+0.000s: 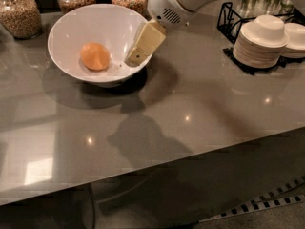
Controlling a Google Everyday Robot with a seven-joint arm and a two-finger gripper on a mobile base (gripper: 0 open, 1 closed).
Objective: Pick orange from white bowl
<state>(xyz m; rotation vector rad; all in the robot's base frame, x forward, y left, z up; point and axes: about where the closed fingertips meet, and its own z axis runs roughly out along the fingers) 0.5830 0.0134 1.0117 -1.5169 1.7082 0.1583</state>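
Gripper [136, 56]: cream-coloured, on a white arm [174, 6] entering from the top centre of the frame. It slants down and to the left, with its tip just inside the right-hand rim of the white bowl. Whether it is spread or pressed together cannot be told from this angle. It holds nothing and is clear of the fruit.

Orange [95, 56]: one, small, round, matte skin. It lies on the bottom of the white bowl, left of the gripper tip, with bare white bowl between the two.

White bowl [97, 23]: large, glossy, with flaring sides. It stands upright on the table in the upper left of the frame and casts a dark shadow below it.

Table [190, 118]: grey, polished top with spots of reflected light. Its front edge runs across the lower part of the frame.

Jars [19, 15]: three, glass, filled with brownish dry goods. They stand in a row along the top edge, behind the bowl.

Stack of plates [257, 49]: white, in the upper right, with a small upturned white dish on top. A second stack is cut off by the right edge.

Wire rack [228, 20]: black, behind the plates.

Floor [267, 204]: dark, with a striped strip at the lower right.
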